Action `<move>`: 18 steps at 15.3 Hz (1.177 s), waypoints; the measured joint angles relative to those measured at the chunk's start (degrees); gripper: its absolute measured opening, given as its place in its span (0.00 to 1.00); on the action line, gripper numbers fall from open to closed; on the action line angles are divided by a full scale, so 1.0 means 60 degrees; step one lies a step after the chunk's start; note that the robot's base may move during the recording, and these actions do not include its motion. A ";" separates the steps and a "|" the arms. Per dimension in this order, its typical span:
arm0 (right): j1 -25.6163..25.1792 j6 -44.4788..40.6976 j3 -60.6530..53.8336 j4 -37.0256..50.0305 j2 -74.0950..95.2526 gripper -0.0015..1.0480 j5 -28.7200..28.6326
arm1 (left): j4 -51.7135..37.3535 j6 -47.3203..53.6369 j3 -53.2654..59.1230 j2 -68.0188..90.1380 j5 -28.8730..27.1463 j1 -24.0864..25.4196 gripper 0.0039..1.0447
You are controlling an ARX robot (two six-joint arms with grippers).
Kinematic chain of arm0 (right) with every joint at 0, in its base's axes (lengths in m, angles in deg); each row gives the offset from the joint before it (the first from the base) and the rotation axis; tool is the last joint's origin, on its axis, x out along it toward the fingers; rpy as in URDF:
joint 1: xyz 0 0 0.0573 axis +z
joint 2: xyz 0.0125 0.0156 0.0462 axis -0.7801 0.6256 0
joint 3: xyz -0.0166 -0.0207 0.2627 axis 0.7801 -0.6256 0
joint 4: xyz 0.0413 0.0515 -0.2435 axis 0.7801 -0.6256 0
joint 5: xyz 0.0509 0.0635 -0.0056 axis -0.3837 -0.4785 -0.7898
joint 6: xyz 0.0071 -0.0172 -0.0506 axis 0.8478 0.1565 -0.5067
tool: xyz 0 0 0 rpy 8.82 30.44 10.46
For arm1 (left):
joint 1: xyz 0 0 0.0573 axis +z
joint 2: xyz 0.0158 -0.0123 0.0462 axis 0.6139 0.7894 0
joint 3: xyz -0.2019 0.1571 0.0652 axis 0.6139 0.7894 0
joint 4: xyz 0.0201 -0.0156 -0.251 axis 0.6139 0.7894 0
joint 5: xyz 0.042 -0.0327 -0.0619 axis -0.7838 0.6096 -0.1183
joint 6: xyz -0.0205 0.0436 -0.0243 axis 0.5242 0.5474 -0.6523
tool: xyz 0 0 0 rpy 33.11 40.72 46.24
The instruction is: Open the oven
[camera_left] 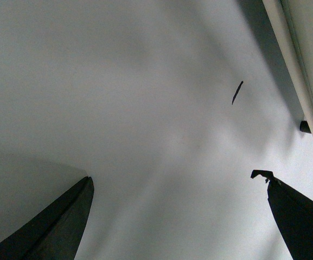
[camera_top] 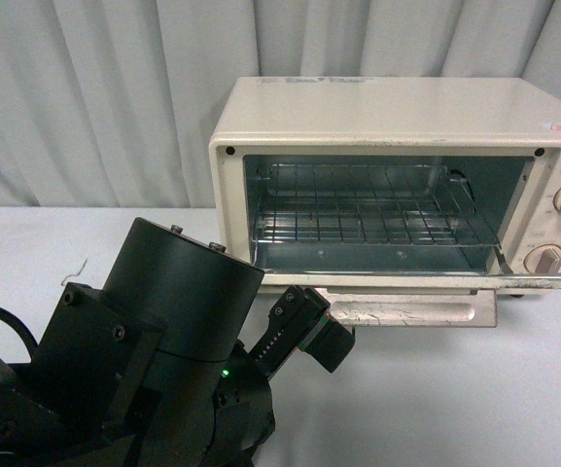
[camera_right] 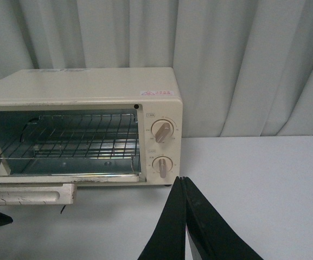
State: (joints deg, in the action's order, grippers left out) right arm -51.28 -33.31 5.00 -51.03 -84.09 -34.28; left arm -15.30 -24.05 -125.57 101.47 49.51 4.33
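The cream-white oven (camera_top: pixel 397 126) stands at the back right of the white table. Its door (camera_top: pixel 426 284) is dropped down flat, with the bar handle (camera_top: pixel 406 311) at the front and the wire rack (camera_top: pixel 368 209) showing inside. My left gripper (camera_top: pixel 309 326) is open and empty, low over the table just left of the handle and not touching it. In the left wrist view its fingers (camera_left: pixel 64 222) spread wide over bare table, with the oven's edge (camera_left: pixel 302 65) beside them. My right gripper (camera_right: pixel 181 179) is shut and empty, in front of the oven's knobs (camera_right: pixel 162 130). The right wrist view shows the oven (camera_right: pixel 80 86) open.
Grey curtains (camera_top: pixel 95 97) hang behind the table (camera_top: pixel 455 409). A small dark thread (camera_left: pixel 237 92) lies on the table near the oven. My left arm's black body (camera_top: pixel 144 360) fills the lower left of the front view.
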 joint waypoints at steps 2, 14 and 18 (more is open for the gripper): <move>0.0000 0.0000 0.0000 0.0007 0.0004 0.15 0.0004 | 0.0000 0.0000 0.0000 0.0000 0.0000 0.0000 0.94; 0.0000 0.0004 0.0000 0.0007 0.0000 0.94 0.0000 | 0.0000 0.0000 0.0000 0.0000 0.0000 0.0000 0.94; 0.0000 0.0004 0.0000 0.0000 0.0007 0.94 0.0004 | -0.5140 -0.0262 0.1661 0.0787 -0.0674 -0.0011 0.94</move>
State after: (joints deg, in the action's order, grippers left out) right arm -51.28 -33.29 5.00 -51.03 -84.04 -34.26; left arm -46.14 -25.63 -115.60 106.19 45.47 4.27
